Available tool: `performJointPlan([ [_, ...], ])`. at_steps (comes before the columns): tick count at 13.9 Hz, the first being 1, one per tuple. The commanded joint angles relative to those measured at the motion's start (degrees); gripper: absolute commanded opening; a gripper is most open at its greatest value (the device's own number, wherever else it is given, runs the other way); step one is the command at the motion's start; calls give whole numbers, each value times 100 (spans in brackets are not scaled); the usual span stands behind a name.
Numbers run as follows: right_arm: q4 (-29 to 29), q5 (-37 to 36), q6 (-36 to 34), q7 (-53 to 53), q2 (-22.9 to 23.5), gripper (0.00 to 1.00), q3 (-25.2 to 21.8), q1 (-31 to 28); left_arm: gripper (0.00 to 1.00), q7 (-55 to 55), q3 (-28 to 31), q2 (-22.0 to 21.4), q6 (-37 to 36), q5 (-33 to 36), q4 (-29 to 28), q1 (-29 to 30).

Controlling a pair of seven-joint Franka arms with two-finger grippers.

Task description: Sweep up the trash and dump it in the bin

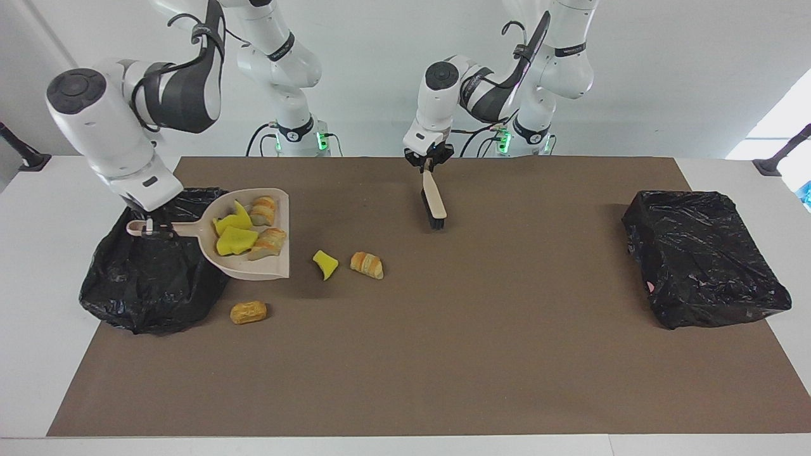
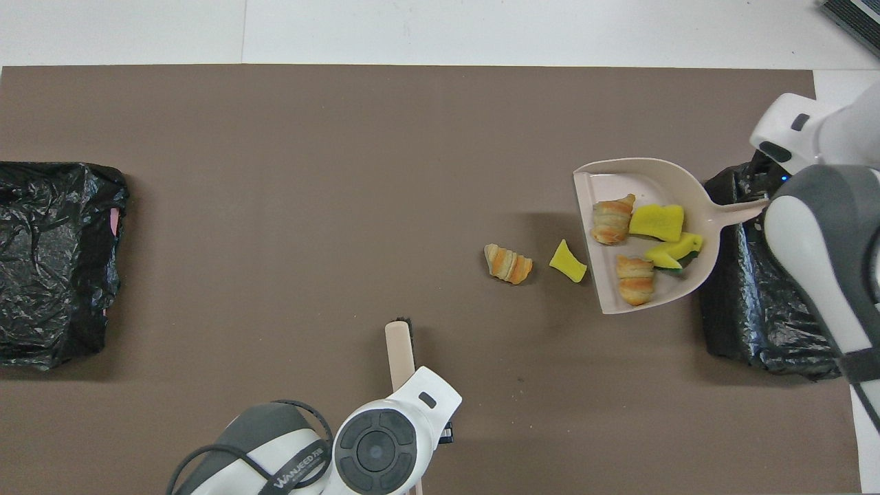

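Right end effector lifts dustpan holding yellow-and-tan trash.

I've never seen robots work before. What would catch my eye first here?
Probably the beige plastic dustpan, loaded with yellow sponge wedges and striped pastry pieces, which the right gripper holds up by its handle at the edge of a crumpled black-bagged bin. On the brown mat lie a yellow wedge, a striped pastry piece and a golden-brown bun. The left gripper dangles a wooden-handled brush.
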Motion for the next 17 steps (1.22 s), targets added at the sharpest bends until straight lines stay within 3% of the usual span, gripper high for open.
performJointPlan([
  [1, 55, -393, -32, -291, -112, 0, 1, -468, 0, -123, 108, 100, 92, -49, -38, -263],
  [4, 47, -930, 318, -484, -200, 0, -34, -1021, 0, -62, 108, 189, 136, -49, -38, -290],
  [5, -40, -983, 599, -546, -270, 0, -60, -1188, 5, -18, 108, 198, 136, -49, -38, -281],
  [8, -392, -1413, 839, -591, -499, 0, -69, -1453, 96, -18, 125, 215, 119, -49, -12, -246],
  [11, -1049, -2105, 1241, -232, -840, 0, -69, -1419, 100, -44, 160, 207, 5, -49, 102, -80],
  [14, -1788, -2845, 1401, 812, -1263, 0, -60, -1226, 100, -53, 169, 215, -118, -49, 453, 438],
  [17, -1966, -3365, 1349, 1597, -1387, 0, -52, -1058, 100, -44, 169, 172, -259, 21, 709, 1105],
])
